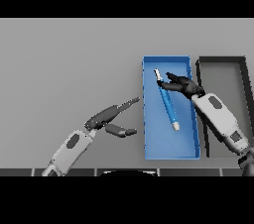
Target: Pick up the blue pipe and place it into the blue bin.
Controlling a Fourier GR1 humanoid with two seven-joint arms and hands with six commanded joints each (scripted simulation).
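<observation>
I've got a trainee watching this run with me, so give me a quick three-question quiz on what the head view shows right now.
1. True or false: the blue pipe lies on the bare table, outside both bins.
2. Multiple choice: which hand is over the blue bin? A) left hand B) right hand C) neither
3. Short answer: what sits directly to the right of the blue bin?

Key
1. False. The pipe lies inside the blue bin, running diagonally.
2. B. The right hand reaches over the bin at the pipe's upper end; the left hand shows open over the table, left of the bin.
3. A dark bin, partly covered by the right arm.
</observation>
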